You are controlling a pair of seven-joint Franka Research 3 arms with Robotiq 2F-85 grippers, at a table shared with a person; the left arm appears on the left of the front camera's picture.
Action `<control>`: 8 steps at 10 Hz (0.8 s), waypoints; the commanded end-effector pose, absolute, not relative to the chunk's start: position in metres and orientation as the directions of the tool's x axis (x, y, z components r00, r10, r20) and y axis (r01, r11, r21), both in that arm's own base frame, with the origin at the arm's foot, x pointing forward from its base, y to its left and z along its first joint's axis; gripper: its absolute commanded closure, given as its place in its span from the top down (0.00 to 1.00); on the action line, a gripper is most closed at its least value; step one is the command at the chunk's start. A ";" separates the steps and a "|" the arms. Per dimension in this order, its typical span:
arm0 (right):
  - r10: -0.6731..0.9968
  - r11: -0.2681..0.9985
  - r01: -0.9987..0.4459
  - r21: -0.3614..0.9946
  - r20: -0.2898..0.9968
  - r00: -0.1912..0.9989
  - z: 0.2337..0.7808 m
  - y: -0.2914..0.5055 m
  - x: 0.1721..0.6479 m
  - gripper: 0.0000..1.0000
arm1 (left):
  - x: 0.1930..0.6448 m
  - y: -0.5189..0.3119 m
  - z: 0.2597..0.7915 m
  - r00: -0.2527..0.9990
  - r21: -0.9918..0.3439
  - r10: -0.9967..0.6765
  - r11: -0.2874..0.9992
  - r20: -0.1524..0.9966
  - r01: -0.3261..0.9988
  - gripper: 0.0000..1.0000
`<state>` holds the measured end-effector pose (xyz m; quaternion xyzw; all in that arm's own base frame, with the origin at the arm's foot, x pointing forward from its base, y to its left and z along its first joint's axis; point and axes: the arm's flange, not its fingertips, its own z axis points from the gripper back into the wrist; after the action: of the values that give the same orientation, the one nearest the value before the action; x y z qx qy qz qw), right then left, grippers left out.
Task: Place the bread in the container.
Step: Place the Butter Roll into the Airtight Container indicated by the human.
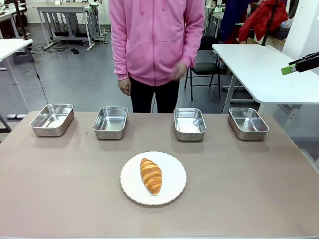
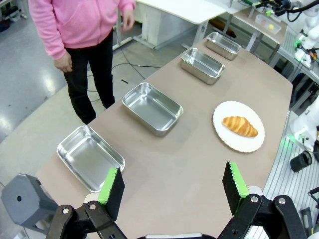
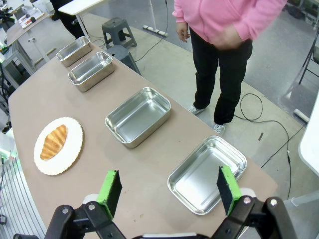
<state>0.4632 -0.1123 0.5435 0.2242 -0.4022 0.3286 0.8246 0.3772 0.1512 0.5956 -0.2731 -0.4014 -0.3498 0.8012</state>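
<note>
One bread lies on the white plate. Its long axis runs from the plate's near edge toward the far edge, slightly slanted, and it sits inside the rim all round. The plate rests on the brown table, about mid-width.

Four steel pans stand in a row beyond the plate, toward the person's side, numbered from the robot's left:
- pan 1: farthest left of the plate, well apart from it.
- pan 2: beyond the plate, a little left of it.
- pan 3: beyond the plate, a little right of it.
- pan 4: farthest right of the plate, well apart from it.

All four are upright and look alike, so I cannot tell which one is meant. The bread is apart from every pan.

The left gripper has its fingers spread wide with nothing between them. It hangs above the table left of the plate. In its wrist view one green pad overlaps a corner of pan 1.

The right gripper also has its fingers spread wide and grips nothing. It hangs to the right of the plate, and pan 4 lies below and between its pads in its wrist view. In the front view it shows high up, past the table's right edge and far from the plate.

A person in a pink hoodie stands beyond the plate, behind pans 2 and 3. One hand hangs at the side. The other hand is blurred in front of the torso.
</note>
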 end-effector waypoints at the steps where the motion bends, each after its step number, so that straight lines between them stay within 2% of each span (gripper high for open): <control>1: 0.361 0.682 -0.724 0.105 0.812 0.458 0.543 -0.111 0.463 1.00 | 0.377 0.150 0.597 0.428 -0.153 -0.341 0.605 0.837 0.781 1.00; 8: 0.361 0.682 -0.724 0.105 0.812 0.458 0.543 -0.111 0.463 1.00 | 0.377 0.150 0.597 0.428 -0.153 -0.341 0.605 0.837 0.781 1.00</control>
<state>0.4632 -0.1123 0.5435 0.2242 -0.4022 0.3286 0.8246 0.3772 0.1512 0.5956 -0.2731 -0.4014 -0.3498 0.8012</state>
